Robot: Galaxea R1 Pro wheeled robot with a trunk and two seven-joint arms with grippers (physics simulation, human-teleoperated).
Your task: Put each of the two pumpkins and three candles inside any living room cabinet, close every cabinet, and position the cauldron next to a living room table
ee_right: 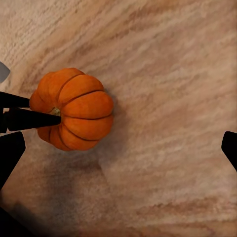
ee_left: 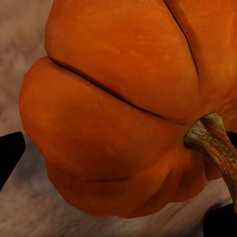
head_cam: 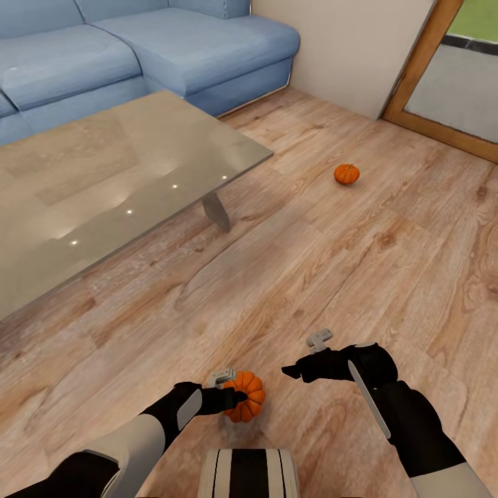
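Pumpkin [head_cam: 244, 395] sits clamped in left hand [head_cam: 235, 396]; head view alone shows pumpkin 2 [head_cam: 346, 173]; right hand [head_cam: 290, 371] spread apart.

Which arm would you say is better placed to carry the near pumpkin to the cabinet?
The left. Its gripper sits at the near pumpkin, whose ribbed side looms between the fingers in the left wrist view. The right gripper hangs open beside it, empty.

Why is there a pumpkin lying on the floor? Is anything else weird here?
Yes, one small orange ribbed pumpkin sits alone on the wood-plank floor, out past the glass-topped coffee table. A second orange pumpkin is at the left gripper, near the open right gripper. Nothing looks spilled or broken.
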